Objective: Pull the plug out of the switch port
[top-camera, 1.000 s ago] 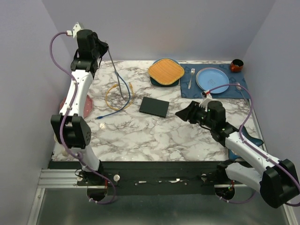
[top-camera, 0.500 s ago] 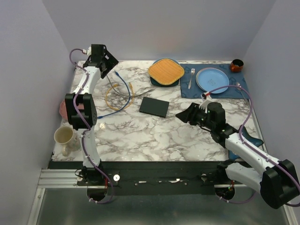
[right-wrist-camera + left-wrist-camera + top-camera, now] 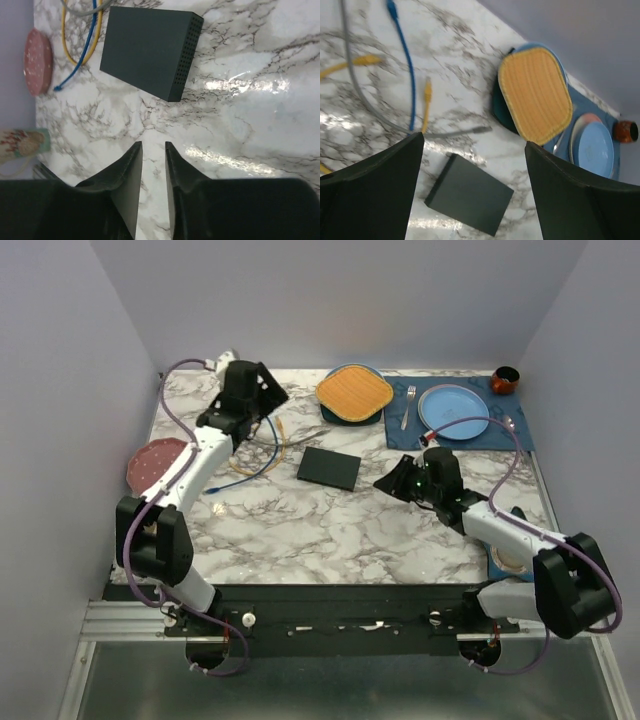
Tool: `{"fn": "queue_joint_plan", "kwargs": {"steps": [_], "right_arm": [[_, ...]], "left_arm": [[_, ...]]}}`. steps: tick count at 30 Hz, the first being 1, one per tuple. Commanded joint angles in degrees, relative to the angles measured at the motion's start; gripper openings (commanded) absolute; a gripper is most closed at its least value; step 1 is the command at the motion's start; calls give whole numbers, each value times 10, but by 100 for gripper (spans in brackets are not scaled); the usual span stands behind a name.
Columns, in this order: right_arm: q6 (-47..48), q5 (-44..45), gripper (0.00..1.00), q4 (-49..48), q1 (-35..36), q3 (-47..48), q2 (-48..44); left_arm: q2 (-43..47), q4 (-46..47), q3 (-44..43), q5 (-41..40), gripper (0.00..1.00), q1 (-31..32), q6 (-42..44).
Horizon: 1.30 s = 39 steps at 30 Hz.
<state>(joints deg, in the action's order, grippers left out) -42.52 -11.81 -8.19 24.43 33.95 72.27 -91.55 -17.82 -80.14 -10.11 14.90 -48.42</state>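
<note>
The switch (image 3: 329,468) is a flat black box lying at mid-table, also seen in the left wrist view (image 3: 470,200) and the right wrist view (image 3: 147,50). A grey cable's plug (image 3: 482,129) lies loose on the marble just behind the switch, apart from it. My left gripper (image 3: 272,400) hovers over the cables behind and left of the switch; its jaws (image 3: 474,140) stand wide apart and empty. My right gripper (image 3: 386,483) sits low to the right of the switch, its jaws (image 3: 153,144) only a narrow gap apart with bare table between them.
Yellow cable (image 3: 245,445) and blue cable (image 3: 262,455) lie coiled left of the switch. An orange woven mat (image 3: 354,391), fork (image 3: 407,406), blue plate (image 3: 453,411) and red bowl (image 3: 506,379) line the back. A pink plate (image 3: 155,462) sits at the left edge, a mug (image 3: 22,142) near it.
My left gripper held the grey cable raised, then opened and let it drop; the arm swung from the back-left corner toward the switch. My right jaws narrowed.
</note>
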Motion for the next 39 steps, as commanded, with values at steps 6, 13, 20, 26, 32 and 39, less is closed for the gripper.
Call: {"fn": "queue_joint_plan", "kwargs": {"steps": [6,13,20,26,32,39], "right_arm": [[-32,59,10,7,4,70,112],[-27,62,6,27,4,116,208],[-20,62,4,53,3,166,262],[0,86,3,68,2,205,294],[-8,58,3,70,3,240,348],[0,50,2,75,3,245,371]], "left_arm": [[-50,68,142,-28,47,46,-52],[-113,67,126,-11,38,49,-55],[-158,81,113,8,38,65,-58],[-192,82,104,34,38,70,-63],[-205,103,117,68,38,76,-67],[-208,131,155,100,35,92,-82]]}}
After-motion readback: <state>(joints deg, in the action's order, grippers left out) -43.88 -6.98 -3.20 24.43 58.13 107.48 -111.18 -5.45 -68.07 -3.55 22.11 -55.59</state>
